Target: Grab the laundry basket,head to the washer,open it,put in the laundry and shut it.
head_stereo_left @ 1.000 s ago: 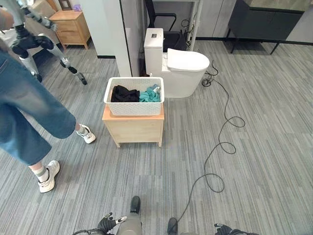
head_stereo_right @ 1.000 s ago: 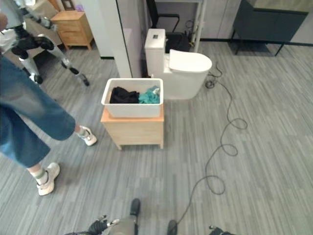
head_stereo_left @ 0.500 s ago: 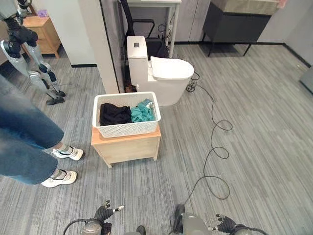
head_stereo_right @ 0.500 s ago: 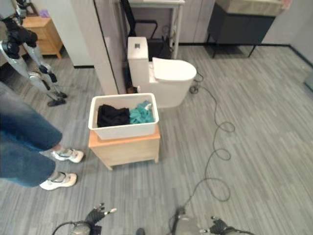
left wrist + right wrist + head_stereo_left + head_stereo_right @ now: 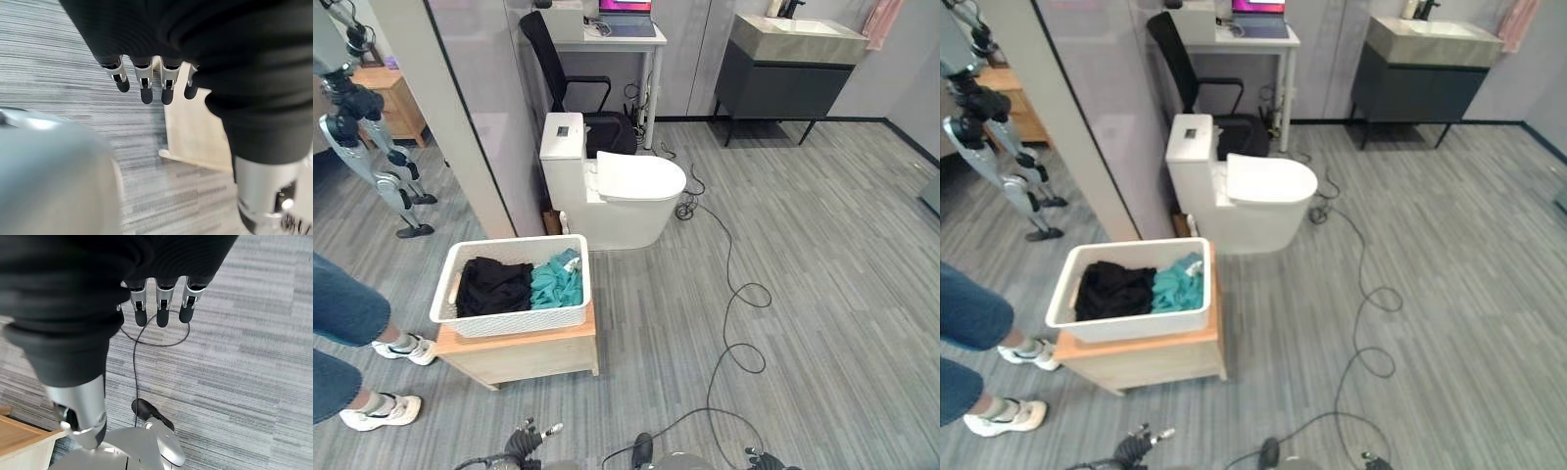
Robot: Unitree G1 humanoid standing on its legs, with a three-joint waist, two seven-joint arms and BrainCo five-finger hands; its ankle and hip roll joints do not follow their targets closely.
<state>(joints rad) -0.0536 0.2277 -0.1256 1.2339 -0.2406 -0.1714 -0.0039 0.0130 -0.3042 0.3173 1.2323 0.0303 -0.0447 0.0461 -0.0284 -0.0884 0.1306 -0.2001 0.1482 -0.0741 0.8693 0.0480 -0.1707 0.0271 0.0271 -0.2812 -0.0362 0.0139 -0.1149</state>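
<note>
A white laundry basket (image 5: 509, 321) stands on a low wooden stand (image 5: 524, 354) at the lower left of the eye views. Black clothes (image 5: 494, 286) and teal clothes (image 5: 558, 282) lie in it. My left hand (image 5: 524, 439) hangs low at the bottom edge, just short of the stand and apart from the basket. Its fingers (image 5: 142, 87) are straight, with the stand's pale wood (image 5: 195, 127) past them. My right hand (image 5: 764, 457) hangs at the bottom right, its fingers (image 5: 163, 313) straight over bare floor. Neither hand holds anything.
A white toilet (image 5: 617, 191) stands just behind the basket, against a grey partition (image 5: 470, 108). A person's legs and shoes (image 5: 347, 323) are at the left edge. Another robot's legs (image 5: 372, 147) stand at the far left. A black chair (image 5: 573, 88) and a dark cabinet (image 5: 788, 64) are at the back.
The whole picture has shifted: the camera has moved, so the basket and stand now show lower left and more of the far room appears. Both hands stay low and hold nothing.
</note>
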